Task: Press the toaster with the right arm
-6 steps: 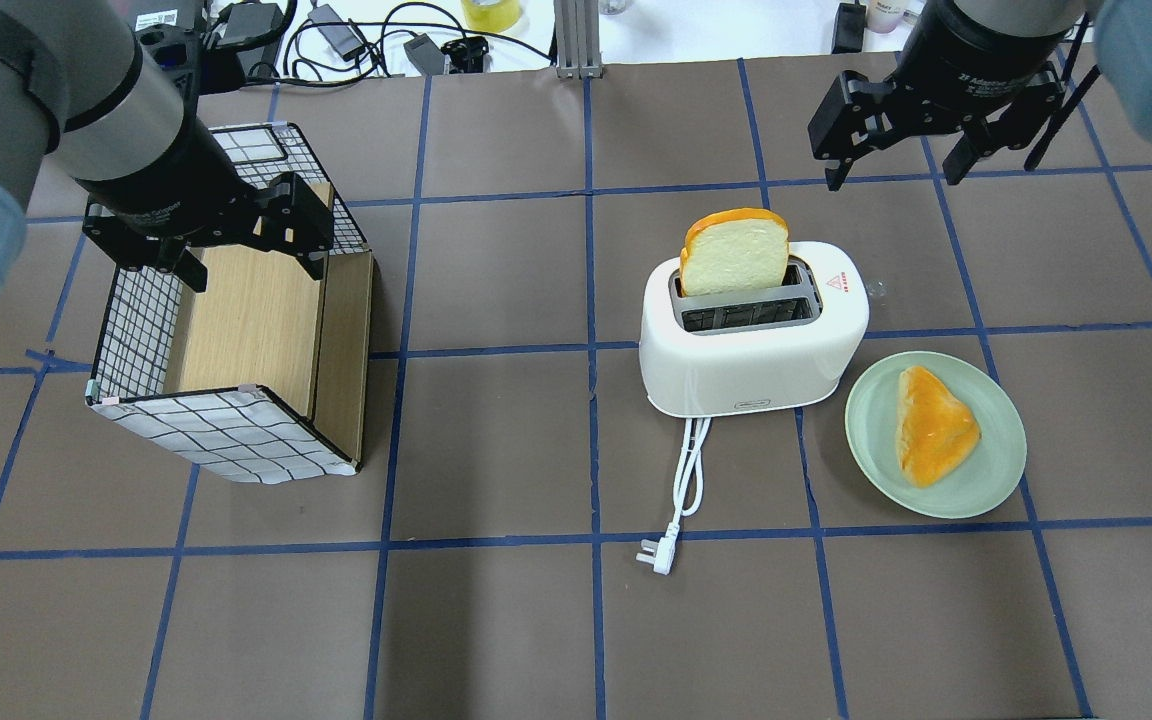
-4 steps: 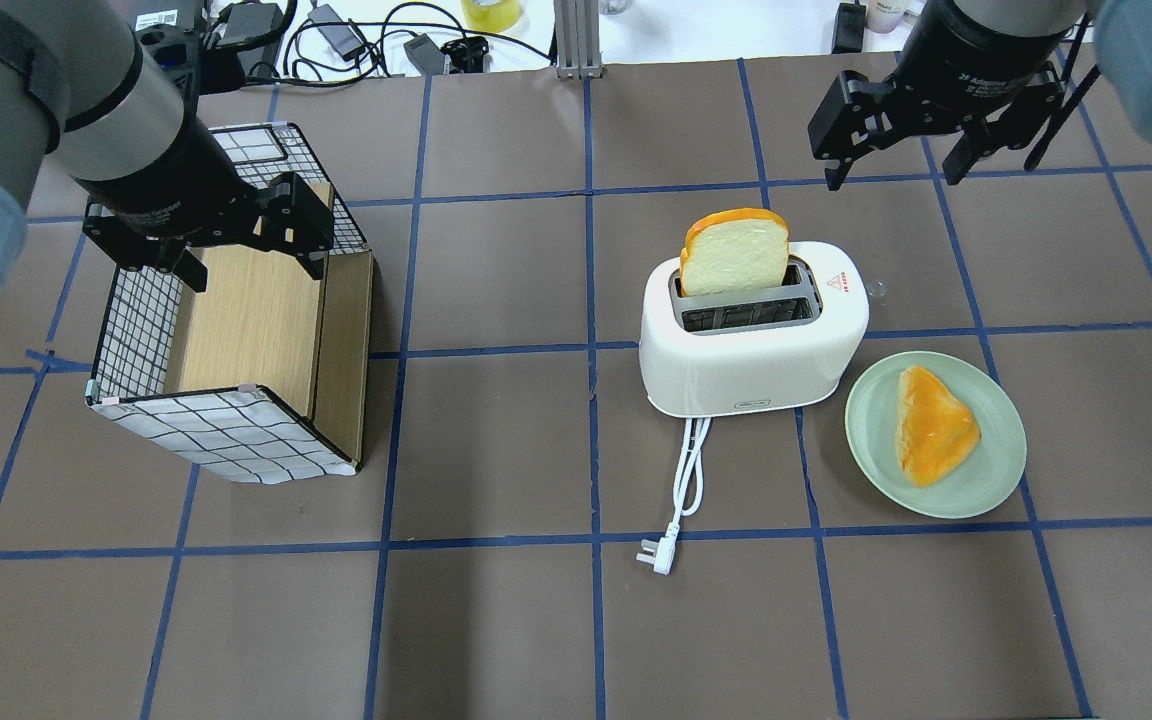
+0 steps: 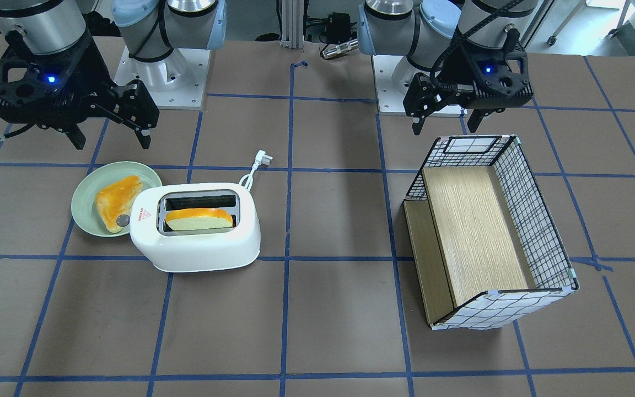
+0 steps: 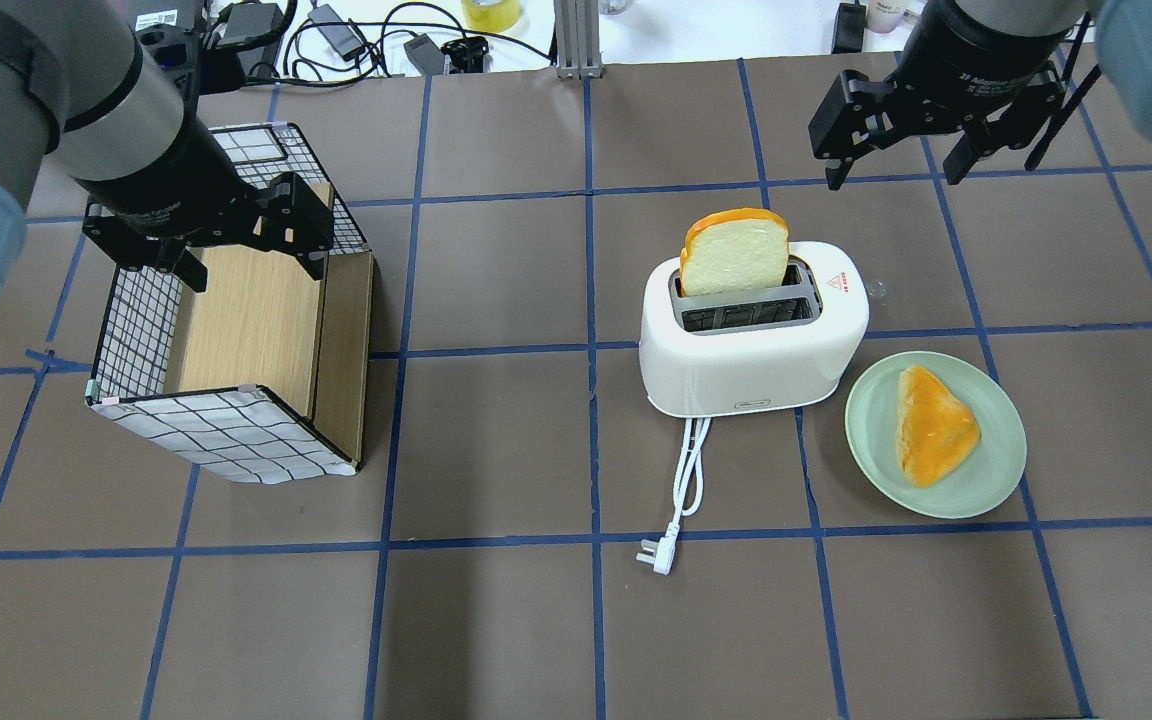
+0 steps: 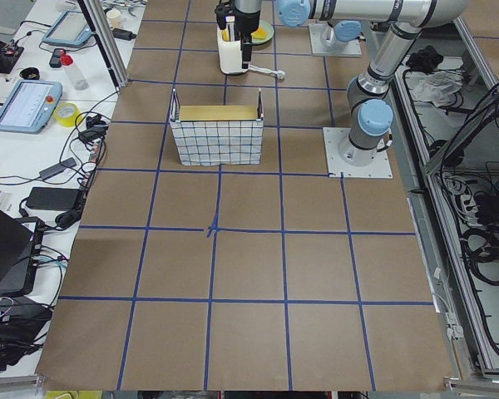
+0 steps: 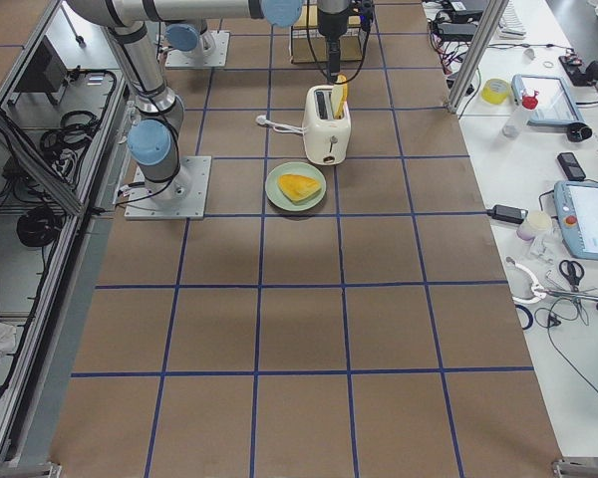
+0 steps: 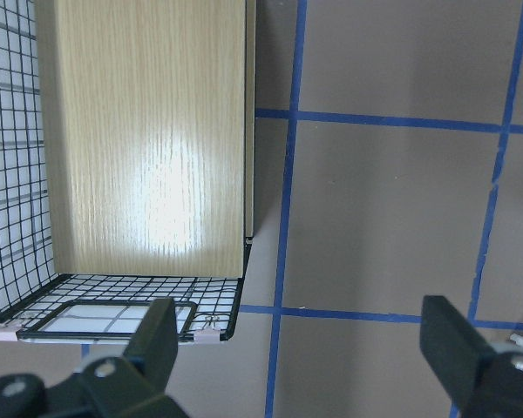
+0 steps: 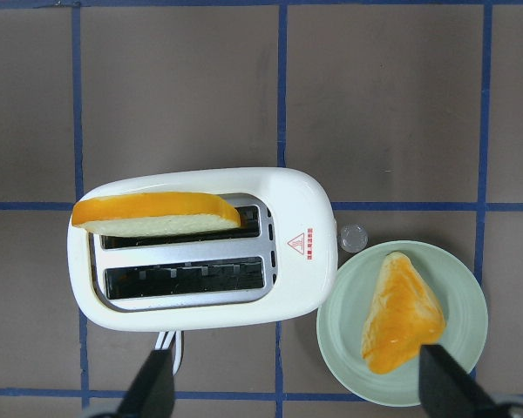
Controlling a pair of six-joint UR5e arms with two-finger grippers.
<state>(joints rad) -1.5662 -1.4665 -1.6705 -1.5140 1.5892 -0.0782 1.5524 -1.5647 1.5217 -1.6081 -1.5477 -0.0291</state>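
Overhead exterior: brown table [image 4: 496,620] gridded with blue tape [image 4: 496,543], cluttered cable bench [image 4: 356,35] past its far edge. White toaster [image 4: 751,335] sits right of centre, bread slice [image 4: 734,255] standing in far slot, green plate [image 4: 1001,470] just beside. Right gripper [image 4: 894,180] spread, hovering beyond toaster, not touching. Left gripper [image 4: 256,275] spread above one end of wire basket [image 4: 226,440].

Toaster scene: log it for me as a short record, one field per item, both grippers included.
toaster: upright, unplugged, plug lying on table
bread: one slice sticking up out of toaster, not pressed down
plate: beside toaster's knob end, holds a pastry
box: under left gripper
right gripper: open, empty, beyond toaster, not touching it
left gripper: open, empty, over box
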